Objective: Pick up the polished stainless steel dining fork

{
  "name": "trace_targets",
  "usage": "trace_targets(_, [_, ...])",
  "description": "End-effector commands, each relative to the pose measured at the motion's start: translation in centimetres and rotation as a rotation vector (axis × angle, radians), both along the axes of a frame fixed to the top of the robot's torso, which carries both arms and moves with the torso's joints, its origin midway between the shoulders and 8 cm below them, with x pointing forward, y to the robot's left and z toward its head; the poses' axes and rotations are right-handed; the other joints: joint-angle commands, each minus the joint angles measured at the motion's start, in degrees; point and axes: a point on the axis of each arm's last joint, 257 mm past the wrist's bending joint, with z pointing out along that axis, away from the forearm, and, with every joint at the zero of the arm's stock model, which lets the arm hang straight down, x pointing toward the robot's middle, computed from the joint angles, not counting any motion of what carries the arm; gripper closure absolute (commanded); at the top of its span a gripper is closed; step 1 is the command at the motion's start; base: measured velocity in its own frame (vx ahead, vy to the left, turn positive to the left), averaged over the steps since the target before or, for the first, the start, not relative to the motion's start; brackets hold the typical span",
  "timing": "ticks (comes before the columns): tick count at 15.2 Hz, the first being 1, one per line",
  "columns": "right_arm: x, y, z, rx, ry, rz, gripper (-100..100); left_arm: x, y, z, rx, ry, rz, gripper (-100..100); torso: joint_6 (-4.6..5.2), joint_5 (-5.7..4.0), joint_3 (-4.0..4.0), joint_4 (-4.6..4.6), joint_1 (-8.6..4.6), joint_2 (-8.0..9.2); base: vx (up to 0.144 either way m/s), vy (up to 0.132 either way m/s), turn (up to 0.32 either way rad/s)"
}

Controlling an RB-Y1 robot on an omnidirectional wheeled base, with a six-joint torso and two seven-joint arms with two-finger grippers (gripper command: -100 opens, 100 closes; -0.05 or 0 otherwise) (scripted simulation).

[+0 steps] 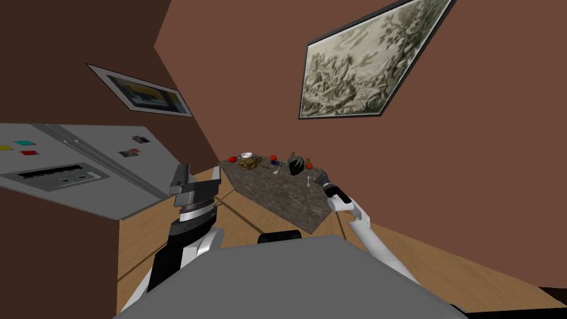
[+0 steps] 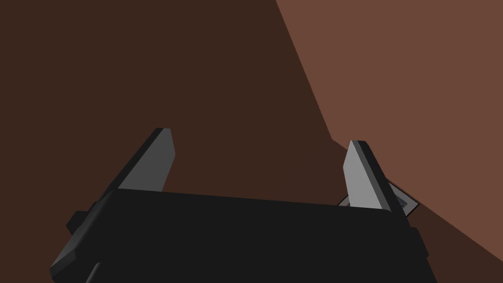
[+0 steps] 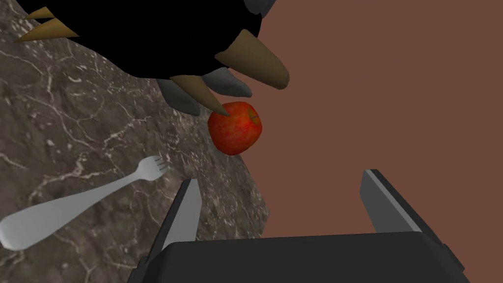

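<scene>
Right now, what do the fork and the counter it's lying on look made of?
Fork: plain light grey, flat and matte, no gleam; possibly metal, but the look leaves it open. Counter: dark grey-brown with pale branching veins, which suggests marble or similar stone, smooth-faced.

Even, soft light; source not evident. One wall [image 1: 498, 166] mid brown, the adjoining wall [image 1: 83, 33] far darker, in shade. Edges crisp in every view. Head view rolled, walls splaying toward the corners. Fork [image 3: 73, 211] renders flat pale grey.
</scene>
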Motion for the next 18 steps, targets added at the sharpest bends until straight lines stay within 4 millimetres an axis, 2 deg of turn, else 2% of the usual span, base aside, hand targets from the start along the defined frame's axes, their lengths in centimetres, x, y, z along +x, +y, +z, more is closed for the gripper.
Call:
trace_targets(1, [0.7, -2.3, -0.9, 0.051, 0.051, -0.031, -100, 0.0, 0.0, 0.0, 0.000, 0.000, 0.000, 0, 0.00, 0.00, 0.00, 0.00, 0.00, 0.00, 0.012, 0.036, 0.195])
trace_targets(3, [0.5, -2.6, -2.0, 0.068, 0.086, -0.041, -100, 0.0, 0.0, 0.0, 0.000, 0.000, 0.000, 0, -0.05, 0.01, -0.01, 0.00, 0.04, -0.02, 0.014, 0.036, 0.140])
trace_targets(4, [1.1, -4.7, -2.1, 0.105, 0.106, -0.070, -100, 0.0, 0.0, 0.0, 0.000, 0.000, 0.000, 0, -0.01, 0.01, 0.00, 0.00, 0.02, 0.00, 0.015, 0.047, 0.225])
trace_targets(7, [0.7, -5.0, -3.6, 0.131, 0.157, -0.086, -100, 0.0, 0.0, 0.0, 0.000, 0.000, 0.000, 0, -0.01, 0.01, -0.02, -0.01, 0.04, -0.04, 0.021, 0.031, 0.095])
trace_targets(8, [1.1, -7.3, -3.8, 0.182, 0.181, -0.124, -100, 0.0, 0.0, 0.0, 0.000, 0.000, 0.000, 0, 0.01, 0.00, 0.00, 0.00, 0.00, -0.01, 0.019, 0.032, 0.146])
trace_targets(10, [0.7, -7.6, -5.0, 0.197, 0.224, -0.139, -100, 0.0, 0.0, 0.0, 0.000, 0.000, 0.000, 0, -0.06, 0.01, -0.02, 0.00, 0.04, -0.04, 0.024, 0.034, 0.165])
trace_targets(11, [1.1, -9.6, -4.5, 0.241, 0.233, -0.173, -100, 0.0, 0.0, 0.0, 0.000, 0.000, 0.000, 0, -0.02, 0.00, -0.02, -0.01, 0.03, -0.03, 0.024, 0.043, 0.225])
trace_targets(12, [0.7, -10.1, -5.7, 0.262, 0.261, -0.192, -100, 0.0, 0.0, 0.0, 0.000, 0.000, 0.000, 0, -0.07, 0.02, -0.02, 0.00, 0.05, -0.05, 0.030, 0.046, 0.202])
trace_targets(14, [0.4, -10.1, -6.3, 0.266, 0.287, -0.199, -100, 0.0, 0.0, 0.0, 0.000, 0.000, 0.000, 0, 0.00, 0.01, -0.02, -0.01, 0.05, -0.04, 0.019, 0.024, 0.013])
trace_targets(15, [0.4, -12.6, -6.3, 0.321, 0.303, -0.247, -100, 0.0, 0.0, 0.0, 0.000, 0.000, 0.000, 0, 0.01, 0.00, 0.00, 0.00, 0.01, -0.01, 0.017, 0.032, 0.167])
trace_targets(18, [-0.1, -12.7, -7.5, 0.338, 0.346, -0.265, -100, 0.0, 0.0, 0.0, 0.000, 0.000, 0.000, 0, -0.01, 0.00, -0.01, 0.00, 0.02, -0.02, 0.022, 0.024, 0.099])
